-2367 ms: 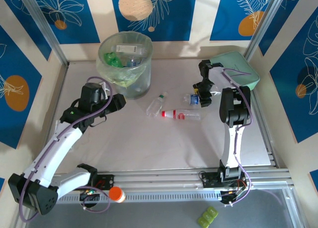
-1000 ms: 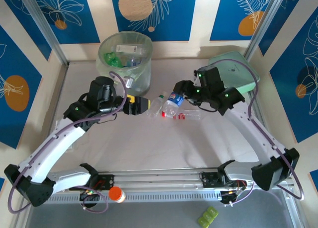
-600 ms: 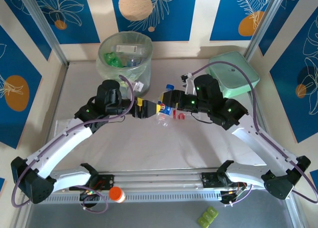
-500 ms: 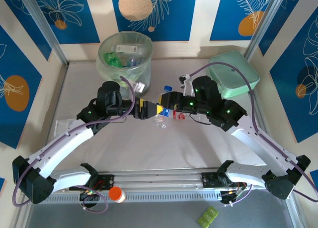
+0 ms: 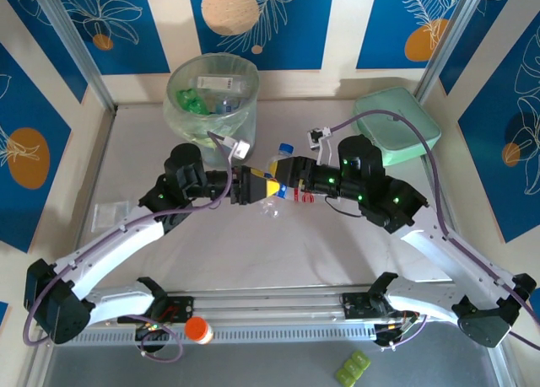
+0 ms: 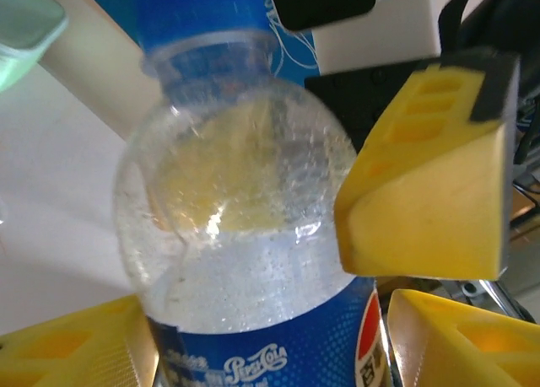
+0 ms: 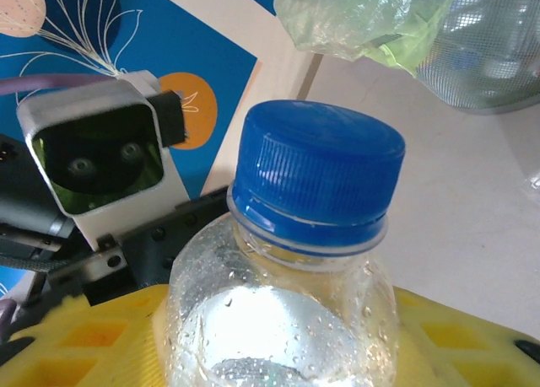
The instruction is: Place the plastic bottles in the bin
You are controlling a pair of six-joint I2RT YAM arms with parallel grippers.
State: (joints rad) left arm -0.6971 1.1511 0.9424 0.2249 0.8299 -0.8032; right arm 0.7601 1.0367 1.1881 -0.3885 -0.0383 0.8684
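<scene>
Clear plastic under a blue cap, the Pepsi bottle [image 5: 277,161] now hangs over mid-table, near the bin [image 5: 245,126] but not yet over it; a second ago it was further right. The right gripper [image 5: 283,185] has carried it across, fingers [image 7: 76,336] clenched on its body. The left gripper [image 5: 253,186] has come to meet it, its yellow fingers [image 6: 67,345] drawing in beside the label. This looks like a handover to the arm nearer the bin. Whether the left fingers already press the plastic cannot be told. Beneath the arms, a red-labelled bottle [image 5: 308,196] shows partly; anything lying under the grippers is hidden.
</scene>
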